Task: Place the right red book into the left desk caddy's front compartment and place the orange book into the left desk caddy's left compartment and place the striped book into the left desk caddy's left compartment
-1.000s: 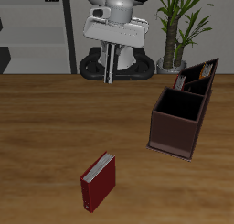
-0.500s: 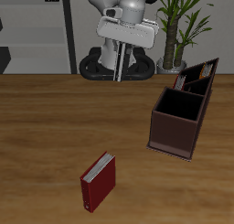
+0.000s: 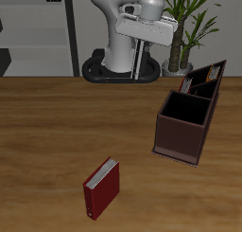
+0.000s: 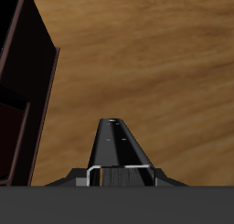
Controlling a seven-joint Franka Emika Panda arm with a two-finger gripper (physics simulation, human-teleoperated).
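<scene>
The end effector (image 3: 140, 67) hangs high above the back part of the table (image 3: 47, 132), and it holds a thin, dark, flat thing that hangs straight down between the fingers. In the wrist view the same thing (image 4: 122, 145) shows as a long dark slab seen edge-on, coming out of the closed jaws. I judge it is a book held by its upper edge, probably the striped book, but no cover pattern can be read, so I cannot say which one for sure. The jaws are closed narrowly on it; the gap is only as wide as the slab.

The book hangs vertical, and this fits the job well: a compartment of the left desk caddy (image 3: 189, 117) is a narrow slot open at the top, so the book must go in edge first. The height also makes sense, because the slab has to pass over the slanted rim before it goes down. The caddy stands on the table well apart from the arm, nearer the table's front edge, and its dark wall (image 4: 27, 90) is beside the slab in the wrist view.

A red book (image 3: 101, 187) stands upright on the table near the front edge, well apart from the caddy and untouched. Some small things (image 3: 202, 79) already sit in the caddy's rear part, too small to tell.
</scene>
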